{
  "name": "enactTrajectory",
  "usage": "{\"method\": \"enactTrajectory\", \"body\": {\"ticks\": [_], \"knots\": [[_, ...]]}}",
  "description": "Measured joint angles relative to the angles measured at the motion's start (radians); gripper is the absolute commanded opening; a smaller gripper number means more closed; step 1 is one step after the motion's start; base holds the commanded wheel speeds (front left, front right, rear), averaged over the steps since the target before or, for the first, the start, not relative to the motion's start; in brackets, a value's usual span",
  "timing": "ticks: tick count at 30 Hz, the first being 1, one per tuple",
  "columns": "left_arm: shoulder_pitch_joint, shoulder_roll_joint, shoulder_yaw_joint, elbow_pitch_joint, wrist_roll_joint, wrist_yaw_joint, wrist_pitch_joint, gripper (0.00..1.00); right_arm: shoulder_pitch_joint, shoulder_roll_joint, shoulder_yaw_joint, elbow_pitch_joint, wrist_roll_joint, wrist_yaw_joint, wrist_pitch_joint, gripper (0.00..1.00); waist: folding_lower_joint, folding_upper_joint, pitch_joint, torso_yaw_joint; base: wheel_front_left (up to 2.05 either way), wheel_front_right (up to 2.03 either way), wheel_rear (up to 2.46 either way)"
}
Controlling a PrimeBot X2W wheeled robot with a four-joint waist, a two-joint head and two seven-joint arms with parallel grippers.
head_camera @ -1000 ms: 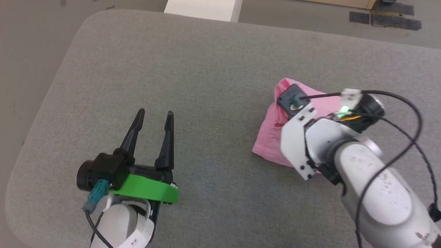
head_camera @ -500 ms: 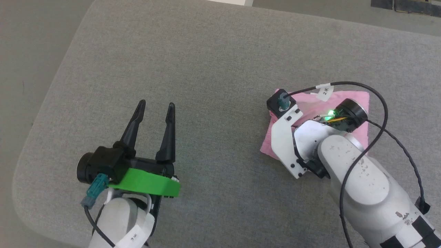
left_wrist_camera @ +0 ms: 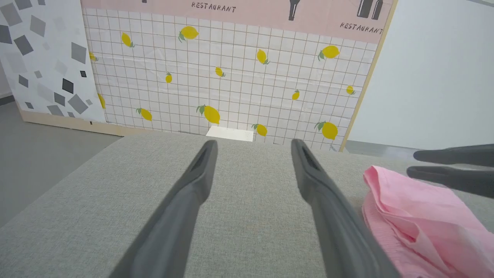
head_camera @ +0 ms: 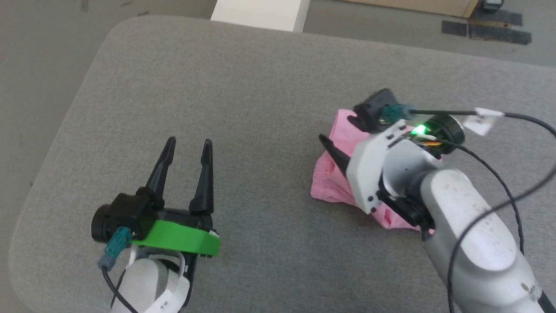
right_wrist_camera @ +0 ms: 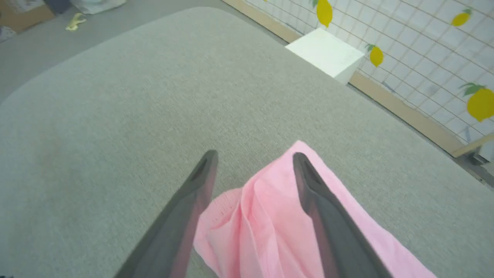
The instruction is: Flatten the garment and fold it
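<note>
The light pink, thin cloth garment [head_camera: 334, 182] lies in a loosely bunched heap on the grey fabric-covered tabletop [head_camera: 243, 95], with soft ridges and folds across it and one corner pointing away from me. My right gripper [right_wrist_camera: 255, 153] hangs directly over the garment, its two long dark fingers spread wide. One fold of the pink cloth rises in the gap between them, and the fingers hold nothing. Seen from my head, one finger [head_camera: 331, 150] of that gripper pokes out past the garment's left edge, while the white wrist bracket and its green light cover the garment's middle and right part.

My left gripper [head_camera: 189, 140] is well apart from the garment, out to its left over bare grey cloth. It is wide too and empty, and its fingers point the same way as the garment's far corner.

Beyond the garment, past the far rim of the tabletop, stands a white rectangular block [head_camera: 260, 11], and behind that a white grid-patterned wall panel with yellow lemons [left_wrist_camera: 231, 77].
</note>
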Motion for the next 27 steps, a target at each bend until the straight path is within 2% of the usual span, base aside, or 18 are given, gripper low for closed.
{"method": "enactTrajectory", "body": {"ticks": [6, 11, 15, 21, 27], "knots": [[0.036, 0.0, 0.01, 0.006, 0.005, 0.0, 0.0, 1.0, 0.145, 0.024, -0.17, -0.128, -0.036, 0.0, -0.16, 1.0, 0.0, 0.0, -0.051, -0.035, 0.0, 0.0, 0.0], [0.056, 0.0, 0.023, 0.008, 0.004, -0.001, 0.0, 1.0, 0.27, 0.068, -0.331, -0.212, -0.08, 0.0, -0.358, 1.0, 0.0, 0.0, -0.088, -0.07, 0.0, 0.0, 0.0], [0.062, 0.0, 0.027, 0.011, 0.002, -0.003, 0.0, 1.0, 0.365, 0.082, -0.415, -0.225, -0.122, 0.0, -0.518, 1.0, 0.0, 0.0, -0.111, -0.096, 0.0, 0.0, 0.0], [0.064, 0.0, 0.027, 0.028, 0.0, -0.003, 0.0, 1.0, 0.462, 0.089, -0.471, -0.18, -0.142, 0.0, -0.702, 1.0, 0.0, 0.0, -0.135, -0.124, 0.0, 0.0, 0.0], [0.072, 0.0, 0.023, 0.042, 0.0, -0.003, 0.0, 1.0, 0.527, 0.089, -0.5, -0.152, -0.137, 0.0, -0.777, 1.0, 0.0, 0.0, -0.158, -0.143, 0.0, 0.0, 0.0]]}}
